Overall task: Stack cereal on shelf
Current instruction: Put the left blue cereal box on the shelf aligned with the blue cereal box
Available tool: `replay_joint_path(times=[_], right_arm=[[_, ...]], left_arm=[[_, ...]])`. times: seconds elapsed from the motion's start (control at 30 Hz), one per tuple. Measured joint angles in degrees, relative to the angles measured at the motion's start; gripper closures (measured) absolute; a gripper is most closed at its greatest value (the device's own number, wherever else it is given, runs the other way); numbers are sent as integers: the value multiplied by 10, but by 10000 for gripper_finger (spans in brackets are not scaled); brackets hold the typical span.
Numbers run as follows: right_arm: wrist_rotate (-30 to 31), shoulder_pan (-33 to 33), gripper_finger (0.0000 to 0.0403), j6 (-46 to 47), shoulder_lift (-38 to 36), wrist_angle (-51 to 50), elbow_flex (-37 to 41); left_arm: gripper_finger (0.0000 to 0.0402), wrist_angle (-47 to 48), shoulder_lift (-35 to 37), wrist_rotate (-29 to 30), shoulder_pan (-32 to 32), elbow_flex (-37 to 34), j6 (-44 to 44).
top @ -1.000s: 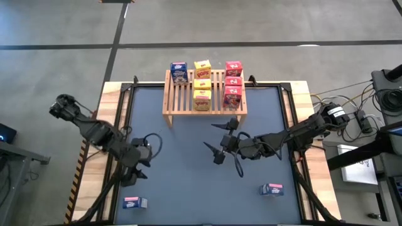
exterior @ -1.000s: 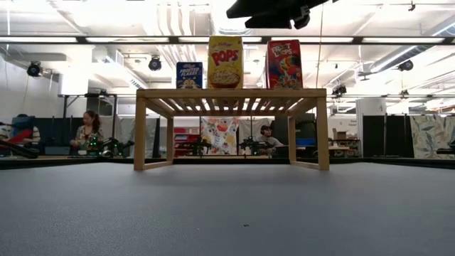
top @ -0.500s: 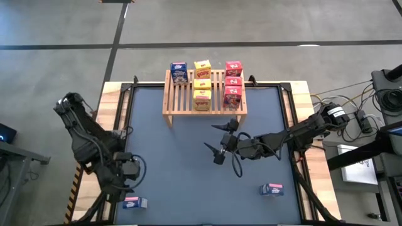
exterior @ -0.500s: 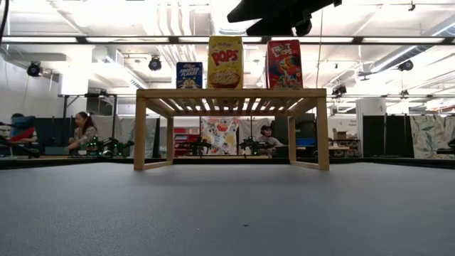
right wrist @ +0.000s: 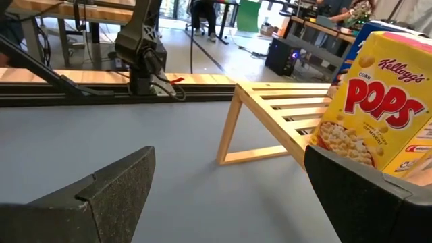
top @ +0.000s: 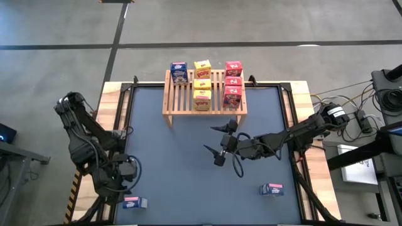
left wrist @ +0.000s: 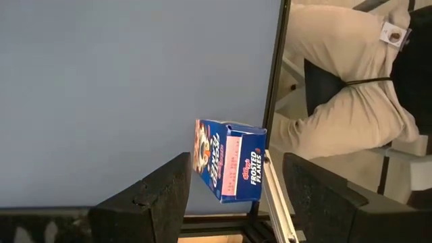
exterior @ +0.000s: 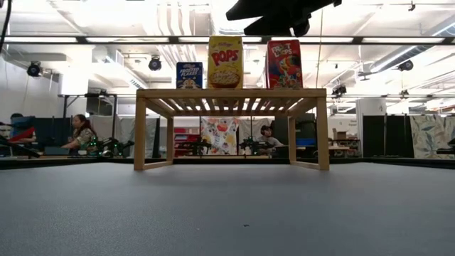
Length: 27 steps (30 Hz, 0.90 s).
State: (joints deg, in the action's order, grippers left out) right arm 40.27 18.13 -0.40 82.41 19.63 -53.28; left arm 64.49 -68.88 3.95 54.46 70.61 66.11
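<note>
The table (top: 188, 157), dark-topped and wood-edged, is being shown across the middle of the high view. The shelf (top: 179, 100) is being seen at the upper centre of that view, standing at the table's far edge. It is being loaded with seven boxes: the blue box (top: 179, 72) at its upper left, the yellow boxes (top: 201, 85) in a column of three at the centre, and the red boxes (top: 233, 83) in a column of three on the right.

The left gripper (top: 122, 188) is being held at the lower left, just above a lying blue Frosted Flakes box (top: 135, 203); in the left wrist view this box (left wrist: 229, 160) is being framed between the spread fingers (left wrist: 152, 199), which are not touching it, and nothing is being gripped.

The right gripper (top: 218, 139) is being held at centre, below the shelf, its fingers wide apart and empty. Another lying blue box (top: 272, 189) is being seen at lower right
</note>
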Motion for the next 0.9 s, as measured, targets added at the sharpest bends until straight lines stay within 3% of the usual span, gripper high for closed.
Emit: replay_joint_path(times=[0.9], right_arm=[[2, 0, 35, -2, 18, 8, 1]], left_arm=[[185, 9, -3, -35, 2, 0, 26]])
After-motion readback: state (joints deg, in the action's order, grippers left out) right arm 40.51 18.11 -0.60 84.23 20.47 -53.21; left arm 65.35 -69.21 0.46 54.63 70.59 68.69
